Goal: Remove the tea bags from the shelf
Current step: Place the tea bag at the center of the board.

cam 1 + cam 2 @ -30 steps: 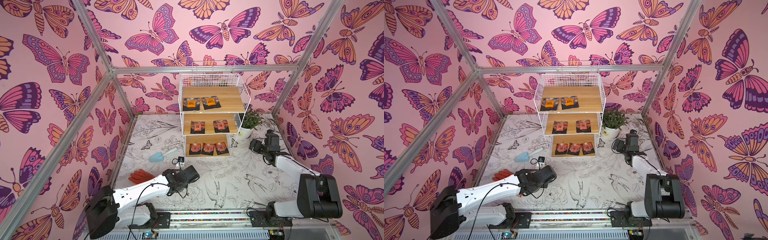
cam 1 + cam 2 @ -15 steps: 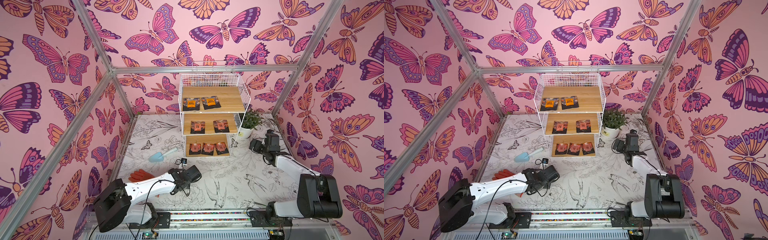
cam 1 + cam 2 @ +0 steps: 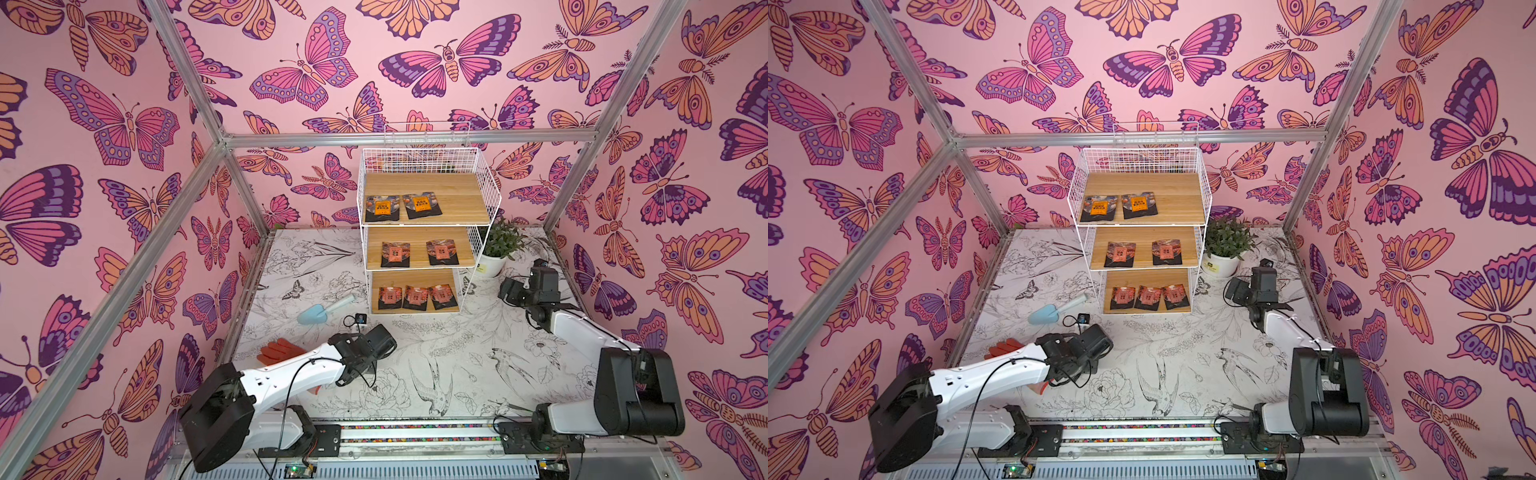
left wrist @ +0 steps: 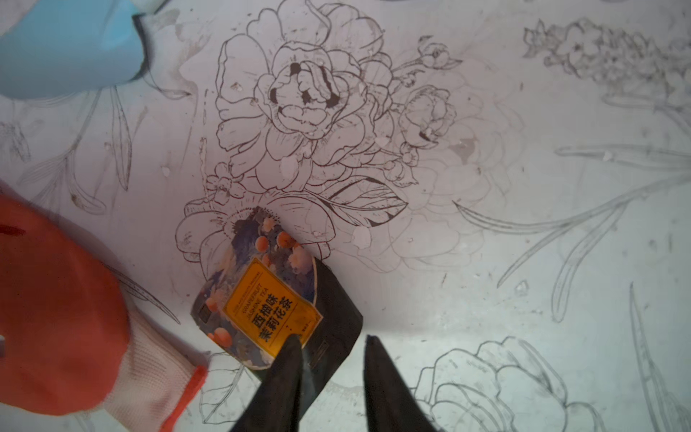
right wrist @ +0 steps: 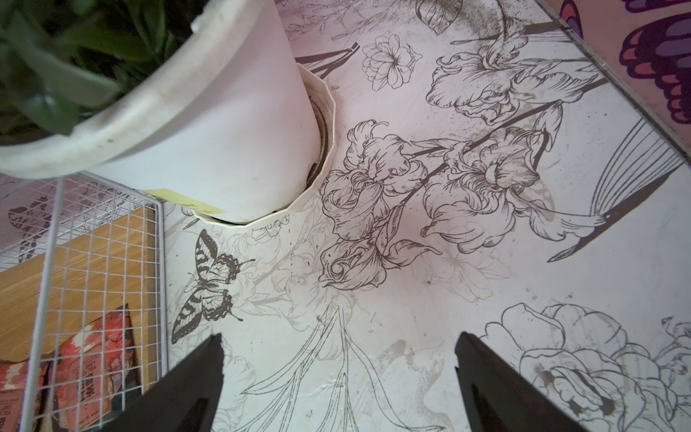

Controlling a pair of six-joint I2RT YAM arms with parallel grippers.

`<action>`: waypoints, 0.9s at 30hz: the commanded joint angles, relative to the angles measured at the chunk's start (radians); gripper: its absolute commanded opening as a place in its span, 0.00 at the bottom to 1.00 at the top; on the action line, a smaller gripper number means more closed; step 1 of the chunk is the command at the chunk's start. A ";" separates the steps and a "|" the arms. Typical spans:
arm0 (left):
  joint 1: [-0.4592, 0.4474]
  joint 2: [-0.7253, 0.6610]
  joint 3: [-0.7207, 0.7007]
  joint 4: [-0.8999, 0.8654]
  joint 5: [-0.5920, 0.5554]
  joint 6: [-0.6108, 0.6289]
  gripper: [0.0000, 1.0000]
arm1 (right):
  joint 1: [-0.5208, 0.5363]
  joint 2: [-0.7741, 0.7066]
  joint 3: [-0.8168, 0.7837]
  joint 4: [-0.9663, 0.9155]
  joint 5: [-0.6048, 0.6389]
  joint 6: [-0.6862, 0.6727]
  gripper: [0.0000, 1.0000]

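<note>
Seven tea bags [image 3: 415,296] are counted on the shelf [image 3: 461,195] in both top views: two orange-labelled ones side by side on the top board, two reddish ones set apart on the middle board, and three in a tight row on the bottom board. And an eighth tea bag [image 4: 261,303] is picked out in the left wrist view, orange label up, off the shelf and down against the flower-printed table [image 3: 457,353], just beside the white cuff of the orange glove [image 4: 56,299]. The left gripper [image 4: 331,336] is seen right at it, jaws parted by only a narrow gap, one fingertip [image 4: 288,366] overlapping the sachet's near corner. Whether the sachet is actually touched cannot be told. In the top views that sachet is hidden under the left arm, which is stretched low across the table past the glove, with the blue scoop [image 3: 311,313] lying a little farther back. Over on the other side, the right gripper [image 5: 340,336] is shown spread wide and empty, held above bare table close to the white plant pot [image 5: 224,149] and the shelf's lower corner, where reddish sachets are glimpsed through the wire mesh.
</note>
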 commanded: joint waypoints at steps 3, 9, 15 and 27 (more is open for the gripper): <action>0.058 -0.042 -0.057 -0.021 0.073 -0.005 0.14 | 0.000 0.012 0.032 -0.007 0.008 0.002 0.99; 0.092 -0.004 -0.080 0.018 0.123 0.016 0.16 | 0.000 0.010 0.032 -0.008 0.009 0.002 0.99; 0.102 0.083 -0.083 0.067 0.160 0.032 0.19 | 0.000 0.007 0.029 -0.007 0.010 0.002 0.99; 0.104 0.078 0.008 -0.023 0.176 0.066 0.32 | 0.000 0.009 0.029 -0.007 0.009 0.002 0.99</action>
